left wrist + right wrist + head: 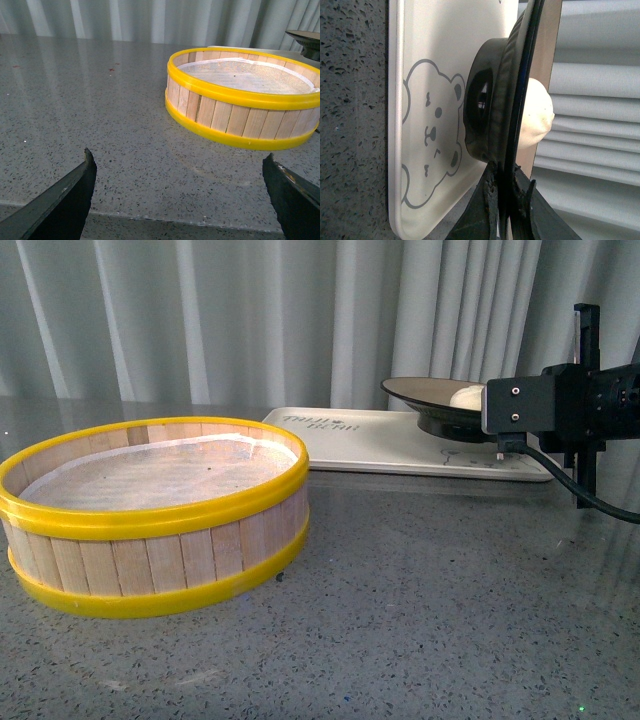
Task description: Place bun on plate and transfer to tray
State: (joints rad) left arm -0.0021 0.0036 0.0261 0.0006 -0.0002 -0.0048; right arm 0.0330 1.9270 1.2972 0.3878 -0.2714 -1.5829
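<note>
The black-rimmed plate (430, 392) hangs just above the right end of the cream tray (370, 440), with the off-white bun (468, 397) lying on it. My right gripper (497, 410) is shut on the plate's near rim. In the right wrist view the plate (492, 115) shows edge-on, its rim pinched by the gripper (505, 192), the bun (536, 120) on its upper side and the tray (435, 60) with its bear drawing below. My left gripper (177, 165) stands open over bare tabletop, nothing between its fingers.
A yellow-rimmed wooden steamer basket (160, 510) with a white liner stands at the front left of the grey speckled table (420, 610); it also shows beyond the left gripper as the basket (240, 95). Pale curtains close off the back.
</note>
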